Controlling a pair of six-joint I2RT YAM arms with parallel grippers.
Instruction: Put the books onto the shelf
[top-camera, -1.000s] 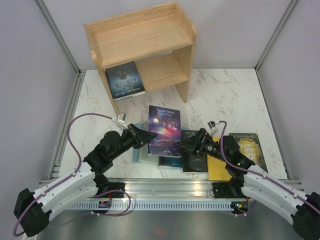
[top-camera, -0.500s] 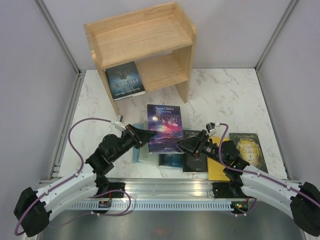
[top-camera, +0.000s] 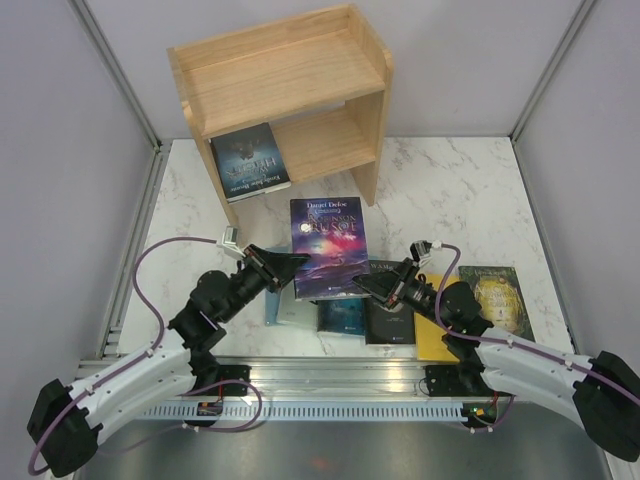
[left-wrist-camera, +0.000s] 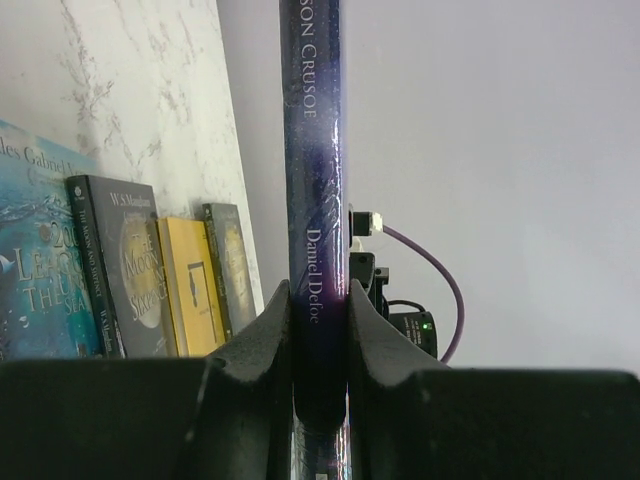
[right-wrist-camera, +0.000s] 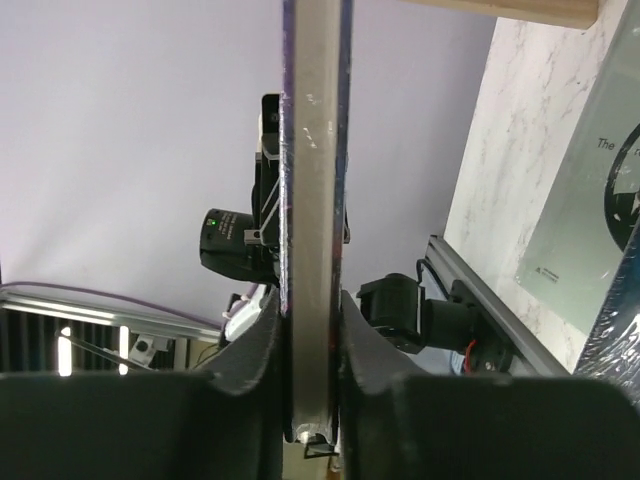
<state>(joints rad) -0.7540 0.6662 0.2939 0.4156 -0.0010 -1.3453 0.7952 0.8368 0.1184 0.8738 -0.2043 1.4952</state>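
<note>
**A:** What's new with the right gripper (top-camera: 368, 284)?

**B:** Its jaws stood wide a second ago. Now they pinch the page edge of the blue book (top-camera: 328, 245). The left gripper (top-camera: 288, 266) keeps its pinch on the spine.

**A:** So both arms have it?

**B:** Yes, one on each side. The book is held up off the other books (top-camera: 345, 316), which lie flat on the table (top-camera: 450, 190). It sits slightly nearer the shelf (top-camera: 290, 90) than before.

**A:** What does that mean for the job?

**B:** I judge the two-handed grip is set, so the carry to the shelf can start. Only one shelved book (top-camera: 250, 162) is there, on the lower tier.
</note>
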